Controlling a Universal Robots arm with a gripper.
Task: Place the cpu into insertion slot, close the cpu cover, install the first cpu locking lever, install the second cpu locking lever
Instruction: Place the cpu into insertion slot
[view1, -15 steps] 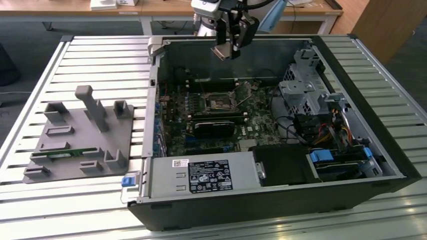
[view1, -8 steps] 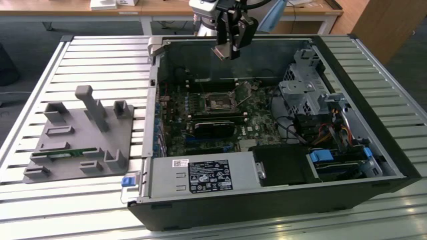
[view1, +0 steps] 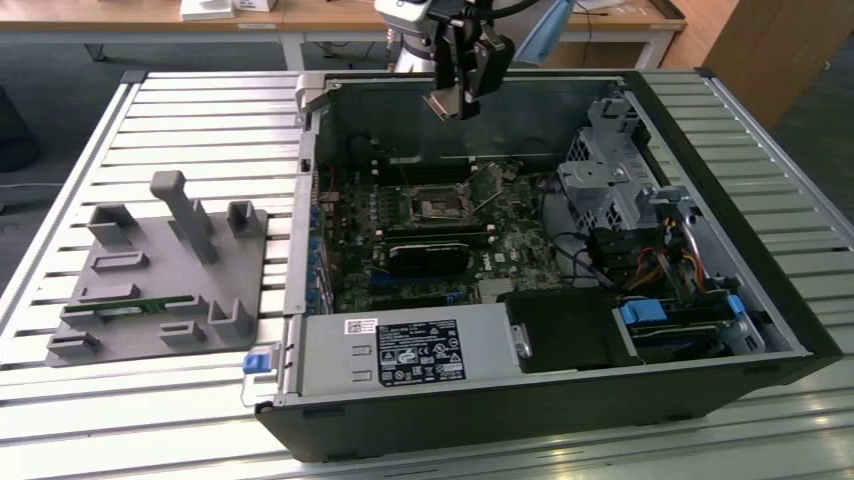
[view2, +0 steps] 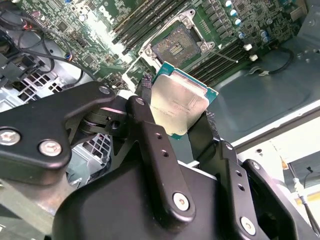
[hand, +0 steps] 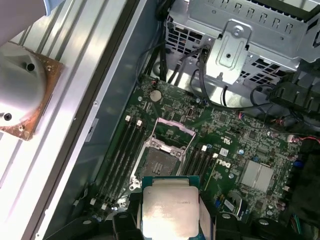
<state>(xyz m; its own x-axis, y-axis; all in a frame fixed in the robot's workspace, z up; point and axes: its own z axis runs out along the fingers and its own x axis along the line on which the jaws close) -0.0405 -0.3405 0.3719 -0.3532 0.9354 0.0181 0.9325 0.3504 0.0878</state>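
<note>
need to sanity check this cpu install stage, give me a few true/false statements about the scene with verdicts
1. The cpu is gripped between the fingers. True.
2. The cpu is already seated. False: the insertion slot is empty, and the cpu is held above the open computer case.
3. The insertion slot is covered over. False: the cpu cover stands flipped open.
4. A grey fixture plate lies at the exterior view's left of the computer case. True.
</note>
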